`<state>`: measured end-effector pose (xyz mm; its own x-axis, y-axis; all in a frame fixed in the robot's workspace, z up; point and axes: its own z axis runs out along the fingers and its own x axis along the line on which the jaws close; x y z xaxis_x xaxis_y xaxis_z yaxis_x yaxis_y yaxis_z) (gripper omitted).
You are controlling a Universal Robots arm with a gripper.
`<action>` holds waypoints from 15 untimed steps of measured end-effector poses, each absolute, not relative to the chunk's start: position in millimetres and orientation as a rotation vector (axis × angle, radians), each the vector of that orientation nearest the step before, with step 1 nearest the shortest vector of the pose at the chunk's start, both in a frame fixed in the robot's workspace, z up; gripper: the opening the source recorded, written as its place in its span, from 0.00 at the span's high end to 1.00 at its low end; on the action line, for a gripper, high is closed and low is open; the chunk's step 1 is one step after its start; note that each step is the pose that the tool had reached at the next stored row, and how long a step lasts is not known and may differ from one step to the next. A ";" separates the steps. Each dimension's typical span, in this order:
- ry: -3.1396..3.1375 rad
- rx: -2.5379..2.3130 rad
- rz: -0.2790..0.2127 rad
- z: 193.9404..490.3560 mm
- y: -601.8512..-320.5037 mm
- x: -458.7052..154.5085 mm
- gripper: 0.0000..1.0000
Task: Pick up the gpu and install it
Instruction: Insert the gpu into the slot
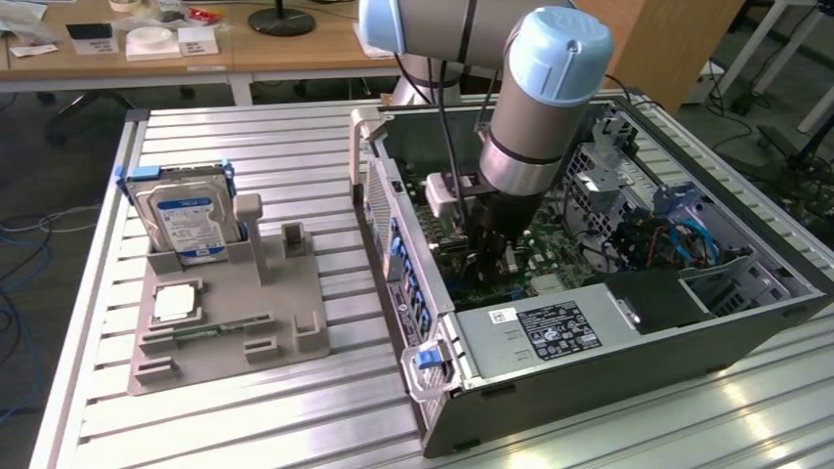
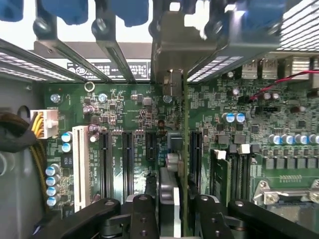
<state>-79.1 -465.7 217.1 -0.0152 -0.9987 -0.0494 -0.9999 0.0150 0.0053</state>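
Inside the open computer case [image 1: 612, 322] my arm [image 1: 541, 107] reaches down to the green motherboard [image 2: 129, 119], where my gripper [image 2: 172, 209] seems clenched on the gpu [image 2: 185, 149], standing edge-on among the expansion slots [image 2: 127, 159].

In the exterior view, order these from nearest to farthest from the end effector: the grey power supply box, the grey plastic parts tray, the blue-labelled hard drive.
1. Grey power supply box, inside the case, beside the end effector.
2. Grey plastic parts tray, outside the case, toward the exterior view's left.
3. Blue-labelled hard drive, upright at the tray's far-left end.
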 end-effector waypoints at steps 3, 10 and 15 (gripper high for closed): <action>2.214 -2.181 0.056 225.6 -465.6 -79.1 0.65; 2.211 -2.178 0.047 245.7 -465.1 -79.1 0.65; 2.208 -2.175 0.041 261.0 -464.3 -79.1 0.65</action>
<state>-79.1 -464.3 261.0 -0.0146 -0.9987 -0.0480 -0.9998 0.0152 -0.0106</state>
